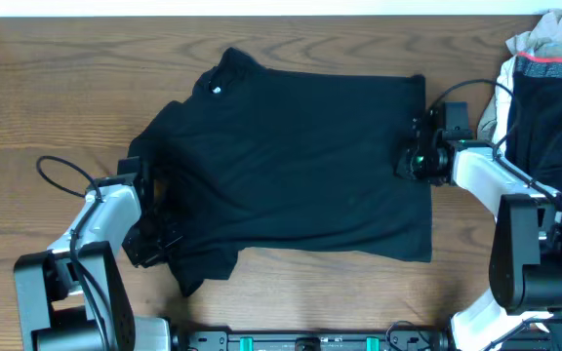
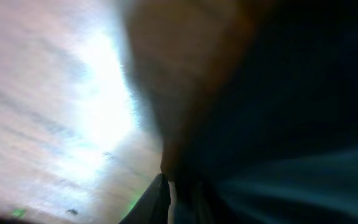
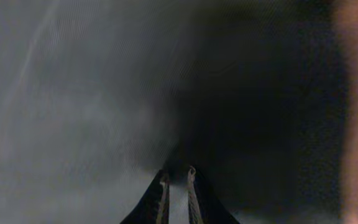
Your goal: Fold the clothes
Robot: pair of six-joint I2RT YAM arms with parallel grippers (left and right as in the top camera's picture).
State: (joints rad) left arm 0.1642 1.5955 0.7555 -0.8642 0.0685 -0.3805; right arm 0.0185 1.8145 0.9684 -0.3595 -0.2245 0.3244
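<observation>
One black shirt lies spread over the middle of the counter, mostly flat. Its collar and small white logo are toward the far edge, and its hem runs along the right side. The left sleeve area is rumpled and bunched toward the near left corner. The left gripper sits on that bunched cloth. In its blurred wrist view the fingers are drawn close together, with dark fabric crowding right up to them, but they are opening. The right gripper meets the shirt's right edge. Its fingers are nearly together, with cloth filling the wrist view just past them, moving over the fabric. A pile of other clothes rests at the far right corner.
</observation>
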